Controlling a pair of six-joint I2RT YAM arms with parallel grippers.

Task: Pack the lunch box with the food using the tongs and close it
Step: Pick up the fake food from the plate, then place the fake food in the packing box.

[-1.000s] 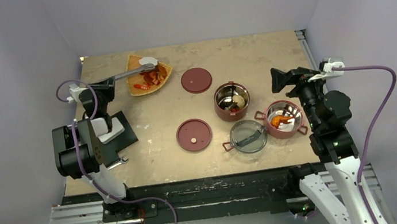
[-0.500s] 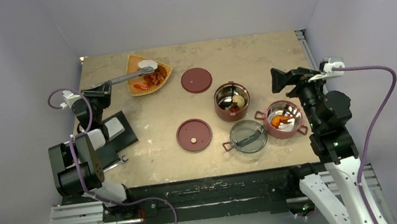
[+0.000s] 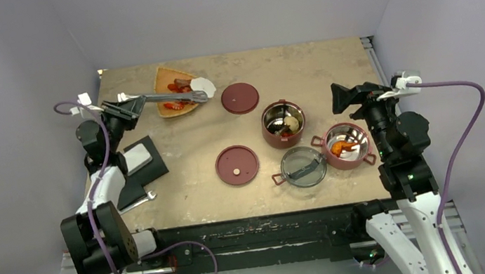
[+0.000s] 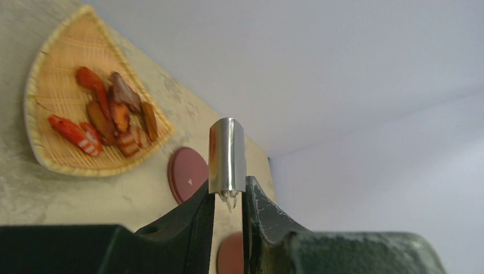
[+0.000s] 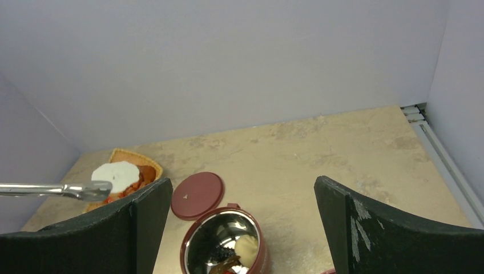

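Left wrist: jaws tight on tongs (image 4: 227, 154)

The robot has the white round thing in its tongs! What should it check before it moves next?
1. Left gripper shut tight on the tongs: ok.
2. White slice pinched in the tong tips: ok.
3. Bowl nearest the tongs has its lid off, with room inside: ok.
4. Slice high enough to pass over the flat lid lying on the way: ok.
5. Right gripper open and off to the side of that bowl: ok.
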